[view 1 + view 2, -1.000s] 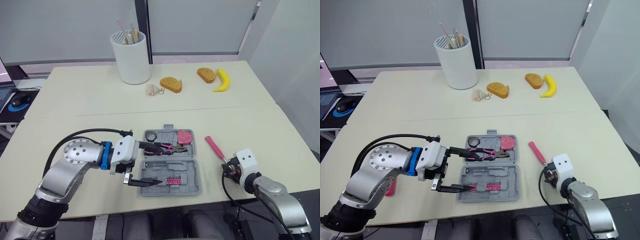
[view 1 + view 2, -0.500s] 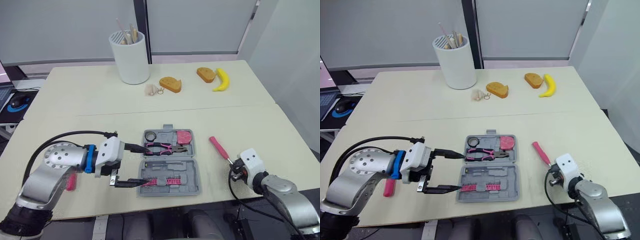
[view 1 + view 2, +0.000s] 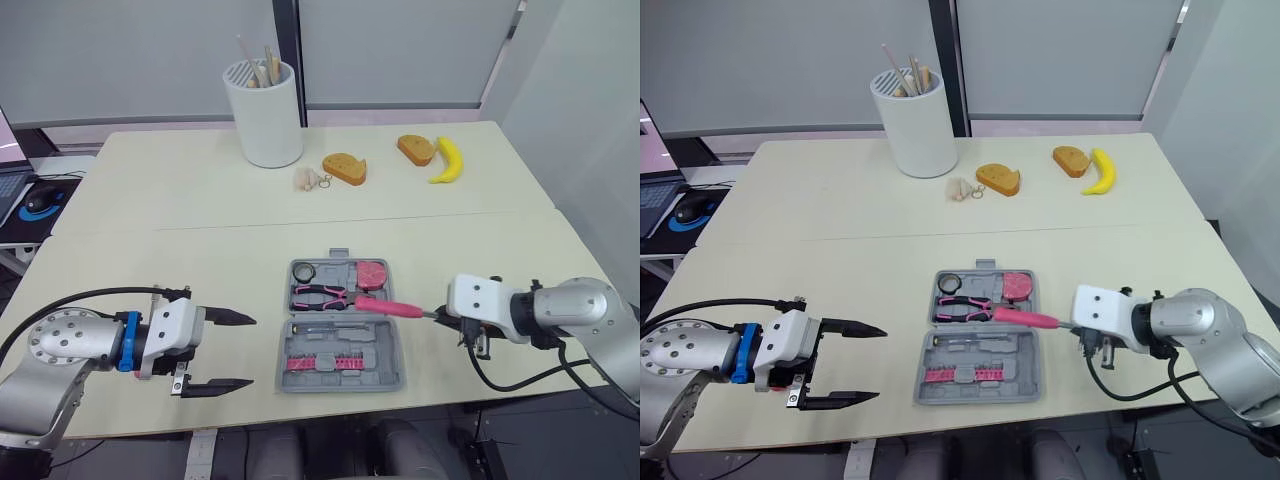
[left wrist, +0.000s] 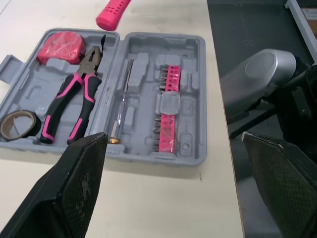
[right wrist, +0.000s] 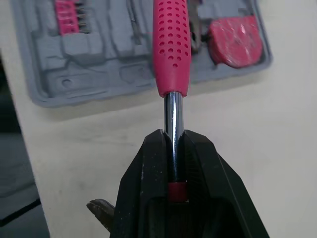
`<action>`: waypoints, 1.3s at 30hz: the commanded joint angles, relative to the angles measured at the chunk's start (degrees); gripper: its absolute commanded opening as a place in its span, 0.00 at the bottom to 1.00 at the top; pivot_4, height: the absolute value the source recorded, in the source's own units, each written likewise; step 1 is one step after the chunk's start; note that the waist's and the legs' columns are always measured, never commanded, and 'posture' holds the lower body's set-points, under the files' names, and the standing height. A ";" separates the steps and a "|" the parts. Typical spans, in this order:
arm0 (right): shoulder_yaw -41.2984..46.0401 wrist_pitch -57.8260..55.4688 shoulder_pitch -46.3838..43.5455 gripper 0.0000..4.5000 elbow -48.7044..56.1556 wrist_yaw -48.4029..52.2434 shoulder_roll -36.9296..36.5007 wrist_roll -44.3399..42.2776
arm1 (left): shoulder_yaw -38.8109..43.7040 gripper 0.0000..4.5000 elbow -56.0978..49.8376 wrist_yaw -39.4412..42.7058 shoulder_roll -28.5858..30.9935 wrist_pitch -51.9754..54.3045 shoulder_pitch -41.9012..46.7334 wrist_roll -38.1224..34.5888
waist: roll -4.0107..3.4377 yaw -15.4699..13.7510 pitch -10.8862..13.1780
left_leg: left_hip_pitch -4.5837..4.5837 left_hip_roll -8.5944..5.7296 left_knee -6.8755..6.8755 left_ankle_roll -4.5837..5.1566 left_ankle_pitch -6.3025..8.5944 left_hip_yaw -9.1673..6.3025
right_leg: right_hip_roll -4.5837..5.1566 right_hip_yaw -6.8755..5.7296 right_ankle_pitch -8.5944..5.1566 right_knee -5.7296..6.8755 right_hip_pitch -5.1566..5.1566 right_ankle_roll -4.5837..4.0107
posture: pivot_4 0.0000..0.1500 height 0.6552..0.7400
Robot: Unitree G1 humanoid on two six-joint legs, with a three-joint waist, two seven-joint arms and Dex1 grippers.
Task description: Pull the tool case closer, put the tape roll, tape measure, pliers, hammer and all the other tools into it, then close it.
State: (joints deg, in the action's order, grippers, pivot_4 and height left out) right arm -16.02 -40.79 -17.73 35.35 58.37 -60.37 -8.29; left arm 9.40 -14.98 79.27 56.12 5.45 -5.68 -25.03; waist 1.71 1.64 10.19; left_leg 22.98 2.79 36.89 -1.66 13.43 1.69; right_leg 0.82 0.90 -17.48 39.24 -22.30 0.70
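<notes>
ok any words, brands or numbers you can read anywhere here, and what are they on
No text can be read anywhere.
On the red tape measure: any print on its face is too blurred to read.
On the pink bit holder in the tool case: any markings are too small to read.
On the hammer handle, held in the right gripper: dimples, no lettering.
On the white cup: plain.

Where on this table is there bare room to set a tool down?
The wide band of table between the tool case and the white cup, bread and banana is bare. Crowded at the case's right edge, where the right gripper holds a pink-handled tool.
</notes>
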 commanded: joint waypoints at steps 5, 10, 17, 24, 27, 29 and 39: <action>-14.39 -2.90 -10.13 0.05 -2.72 3.21 7.62 4.56 | 0.68 1.00 0.49 0.37 1.23 -2.12 -1.82 2.07 | 0.04 0.01 0.00 | -0.01 0.00 0.03 0.00 0.00 0.02 | 0.03 0.00 0.13 -0.01 0.01 -0.20 | 1.00 0.89; -19.73 -5.04 -14.61 0.05 -4.82 2.84 12.72 7.20 | 0.01 1.00 1.00 0.40 1.08 -2.85 -1.48 2.97 | 0.03 0.00 0.01 | 0.02 -0.02 0.04 0.00 0.00 0.04 | 0.03 -0.01 0.14 -0.01 -0.02 -0.22 | 1.00 0.89; -23.81 -7.02 -19.43 0.05 -9.27 2.82 18.54 9.43 | -1.00 1.00 0.86 0.22 0.90 -2.64 -0.44 3.56 | 0.03 0.01 0.00 | 0.01 -0.01 0.05 0.00 0.00 0.00 | 0.03 -0.04 0.14 0.04 -0.02 -0.23 | 1.00 0.89; -25.98 -5.70 -20.38 0.05 -14.88 1.63 22.36 11.78 | -1.85 1.00 0.22 -0.37 0.68 -2.15 0.19 3.90 | 0.04 0.02 0.00 | 0.01 -0.01 0.05 0.00 0.00 0.00 | 0.03 -0.04 0.15 0.11 -0.03 -0.23 | 1.00 0.89; -27.14 -3.92 -19.54 0.05 -16.37 1.46 22.85 13.25 | -2.10 1.00 -0.17 -0.63 0.73 -1.88 0.43 3.79 | 0.04 0.02 0.00 | 0.01 -0.02 0.06 0.00 0.00 0.01 | 0.03 -0.03 0.15 0.17 -0.06 -0.24 | 1.00 0.89; -27.49 -3.29 -19.09 0.05 -17.07 1.11 23.33 13.76 | -2.27 1.00 -0.27 -0.79 0.80 -1.84 0.53 3.76 | 0.04 0.02 0.00 | 0.01 -0.02 0.07 0.00 0.00 0.00 | 0.03 -0.04 0.15 0.20 -0.06 -0.24 | 1.00 0.89; -27.20 -0.64 -17.95 0.05 -20.34 0.27 25.84 15.71 | -4.20 1.00 -0.47 -1.12 0.68 -2.48 0.73 4.81 | 0.04 0.02 0.00 | 0.00 -0.02 0.07 0.00 0.00 0.01 | 0.02 -0.04 0.14 0.24 -0.07 -0.24 | 1.00 0.89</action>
State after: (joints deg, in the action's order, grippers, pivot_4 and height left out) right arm -44.13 -42.48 -35.32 14.33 58.78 -34.89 6.78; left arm 4.98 -13.90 78.18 56.42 3.38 -5.52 -20.10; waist 1.75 1.66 10.19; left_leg 22.97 2.77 36.95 -1.66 13.43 1.69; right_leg 0.84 0.87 -17.33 39.48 -22.37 0.46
